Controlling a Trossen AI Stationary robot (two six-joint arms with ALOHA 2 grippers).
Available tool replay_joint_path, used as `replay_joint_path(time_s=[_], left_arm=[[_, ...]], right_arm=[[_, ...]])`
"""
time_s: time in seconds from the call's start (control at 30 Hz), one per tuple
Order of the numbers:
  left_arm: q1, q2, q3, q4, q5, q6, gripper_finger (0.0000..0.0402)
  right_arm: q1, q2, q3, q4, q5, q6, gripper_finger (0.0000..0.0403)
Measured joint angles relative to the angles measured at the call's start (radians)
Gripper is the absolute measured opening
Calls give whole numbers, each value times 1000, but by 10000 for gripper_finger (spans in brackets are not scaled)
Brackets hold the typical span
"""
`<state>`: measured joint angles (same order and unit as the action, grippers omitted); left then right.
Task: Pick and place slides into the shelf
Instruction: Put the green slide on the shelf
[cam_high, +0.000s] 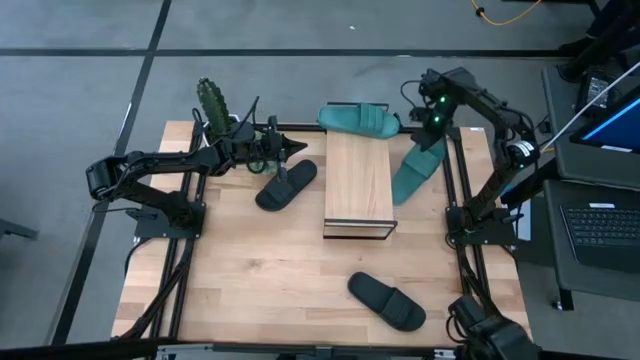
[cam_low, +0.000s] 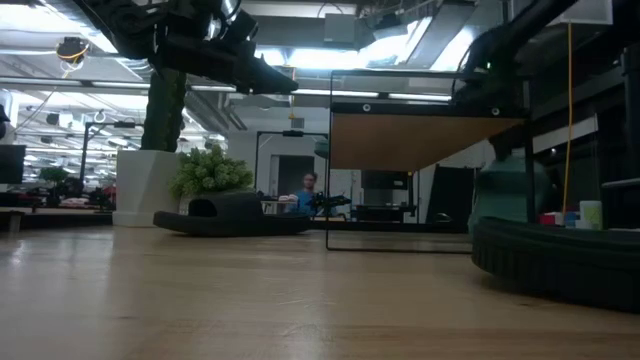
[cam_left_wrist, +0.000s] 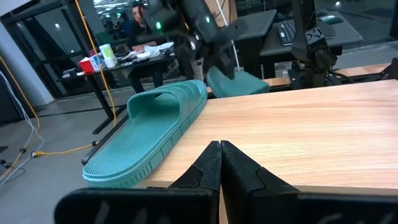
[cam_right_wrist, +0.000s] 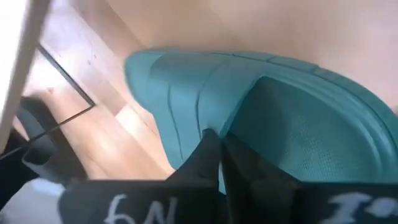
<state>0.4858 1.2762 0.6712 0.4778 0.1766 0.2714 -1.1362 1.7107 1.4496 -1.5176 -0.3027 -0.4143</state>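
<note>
Butcher-block tabletop is carrying the shelf at its middle. Right gripper is pinching the strap of a teal slide hanging tilted just beside the shelf's right edge — I'd level it before setting it down. Left gripper, closed and empty, is hovering above a black slide. Four slides are showing — two teal, one lying at the shelf's far end; two black, one lying near the front.
</note>
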Motion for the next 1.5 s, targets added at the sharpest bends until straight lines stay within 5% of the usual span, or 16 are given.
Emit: replay_joint_path(time_s=[0.47, 0.83, 1.5], left_arm=[[0, 0, 0, 0, 0, 1, 0], [0, 0, 0, 0, 0, 0, 0], [0, 0, 0, 0, 0, -8, 0]], right_arm=[[0, -197, 249, -55, 48, 49, 6], [12, -353, 270, -55, 96, 95, 6], [64, -453, 305, -5, 128, 104, 6]])
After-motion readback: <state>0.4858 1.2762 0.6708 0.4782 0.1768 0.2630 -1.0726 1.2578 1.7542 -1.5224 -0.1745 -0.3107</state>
